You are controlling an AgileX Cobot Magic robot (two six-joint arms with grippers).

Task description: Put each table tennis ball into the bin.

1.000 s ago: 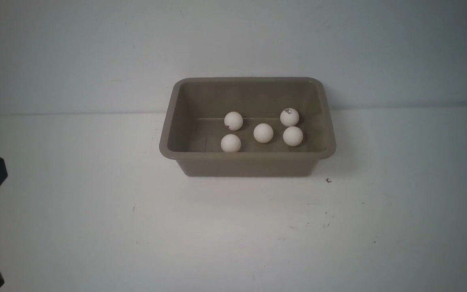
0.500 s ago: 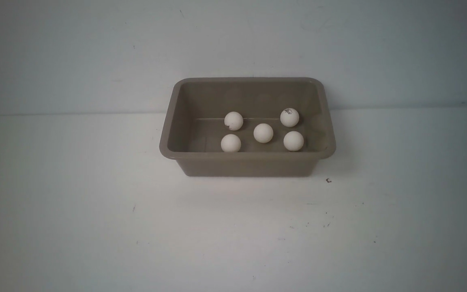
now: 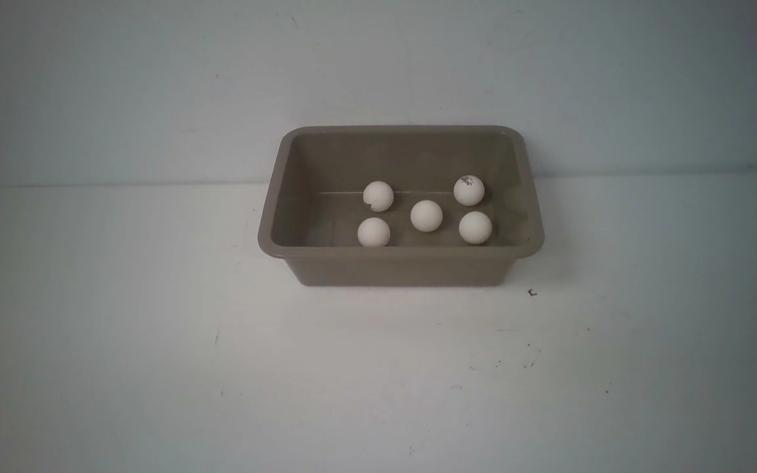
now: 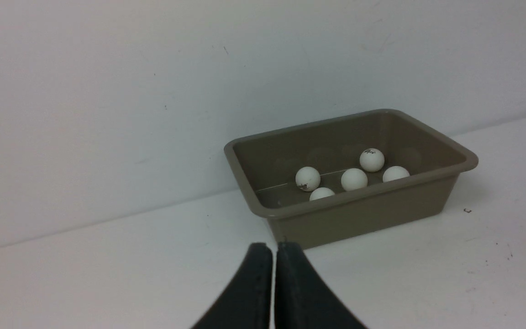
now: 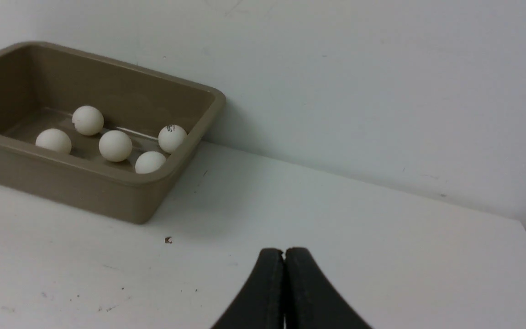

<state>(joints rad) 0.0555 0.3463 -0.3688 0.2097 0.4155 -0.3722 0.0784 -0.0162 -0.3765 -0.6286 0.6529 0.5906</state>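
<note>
The bin (image 3: 401, 259) stands on the white bench (image 3: 155, 328), close to the back wall (image 3: 155, 85). Five table tennis balls (image 3: 426, 215) lie on its floor, each apart from the others. Two lie toward the robot's left: one at the far side (image 3: 378, 196) and one by the near wall (image 3: 374, 231). Two lie toward the right: a ball with a dark printed mark (image 3: 468, 190) and a plain ball nearer the front (image 3: 475, 227). No ball is visible on the bench in any view. A sixth ball, if present, cannot be located.

Change since a second ago: the left arm has withdrawn from the left edge of the front view, and only a dark corner remains at the lower left. The plain right-hand ball has rolled slightly toward the near wall and now sits clear of the marked ball. The other balls have held position.

The left hand (image 4: 273, 249) is pressed together and empty, held above bare bench short of the bin. The right hand (image 5: 284, 252) is likewise pressed together and empty, over bare bench to the bin's right.

Assessment: with both hands empty and pulled back, and the bench showing no loose ball, the task appears complete or nearly so.
</note>
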